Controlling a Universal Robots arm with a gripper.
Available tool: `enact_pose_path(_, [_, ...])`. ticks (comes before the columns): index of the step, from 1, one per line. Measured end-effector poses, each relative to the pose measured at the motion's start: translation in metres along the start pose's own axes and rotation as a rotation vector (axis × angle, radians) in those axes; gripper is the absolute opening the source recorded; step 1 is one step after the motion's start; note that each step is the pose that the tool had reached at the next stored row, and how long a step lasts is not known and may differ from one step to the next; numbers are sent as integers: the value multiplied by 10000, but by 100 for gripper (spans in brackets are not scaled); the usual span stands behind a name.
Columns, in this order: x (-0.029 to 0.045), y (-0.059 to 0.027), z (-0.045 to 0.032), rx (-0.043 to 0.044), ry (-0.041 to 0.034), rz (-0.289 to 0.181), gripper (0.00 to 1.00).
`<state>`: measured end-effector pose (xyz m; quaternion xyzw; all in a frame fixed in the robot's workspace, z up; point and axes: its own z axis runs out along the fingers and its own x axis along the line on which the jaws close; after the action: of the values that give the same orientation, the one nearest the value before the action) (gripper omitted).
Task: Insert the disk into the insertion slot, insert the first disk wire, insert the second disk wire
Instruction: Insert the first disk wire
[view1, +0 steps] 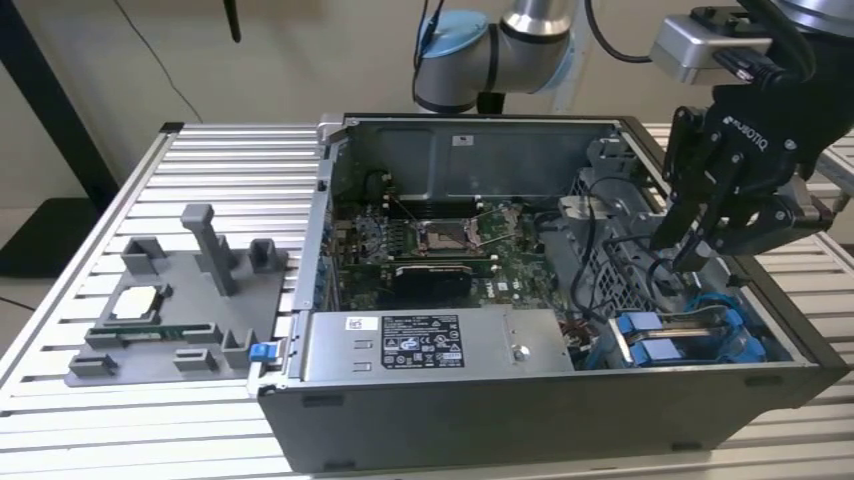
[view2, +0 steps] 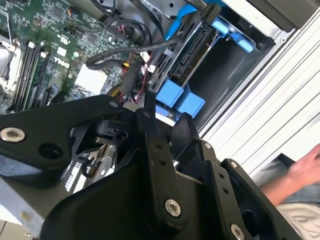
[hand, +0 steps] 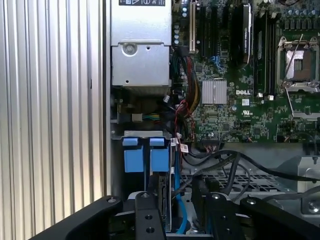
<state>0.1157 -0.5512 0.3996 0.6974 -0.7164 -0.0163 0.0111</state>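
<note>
The jaws hover above the insertion slot (view1: 707, 335) at the exterior view's right end of the computer case (view1: 534, 420); jaw spacing cannot be told.

— What are we seeing in the exterior view?
— We are looking at an open computer case (view1: 534, 420) lying on a slatted metal table (view1: 227, 170). A grey power-supply box (view1: 427, 345) is sitting along the case's six o'clock wall. The motherboard (view1: 400, 250) is lying just at twelve o'clock of that box, with its CPU socket (view1: 438, 236) near the board's middle.
— And at nine o'clock of the case?
— We are finding a grey parts holder (view1: 187, 305) resting there. It is carrying a square chip (view1: 138, 303), with a memory stick (view1: 154, 332) just at six o'clock of the chip.
</note>
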Motion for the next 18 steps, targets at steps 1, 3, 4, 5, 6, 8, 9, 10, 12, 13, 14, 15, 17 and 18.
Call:
enact_pose_path(1, [-31, 1, -3, 0, 4, -1, 100])
enact_pose_path(3, [-111, 3, -1, 1, 1, -1, 100])
enact_pose_path(4, [-150, 5, -1, 8, 2, 0, 100])
enact_pose_path(5, [-185, 5, 0, 21, 2, 0, 100])
enact_pose_path(6, [-207, 5, 6, 35, 0, -1, 100])
enact_pose_path(8, [-233, 4, 19, 98, 0, -1, 100])
enact_pose_path(9, [-234, 0, 28, 119, -2, -2, 100])
enact_pose_path(10, [-234, -5, 39, 139, -5, -2, 100])
enact_pose_path(12, [-235, -17, 57, 180, -2, -1, 100])
enact_pose_path(13, [-235, -22, 69, 199, -4, -1, 100])
enact_pose_path(14, [-234, -23, 81, 214, -4, -1, 100])
enact_pose_path(15, [-235, -25, 91, 222, -4, 0, 100])
enact_pose_path(17, [-235, -26, 106, 231, -4, 0, 100])
enact_pose_path(18, [-235, -26, 111, 232, -4, 0, 100])
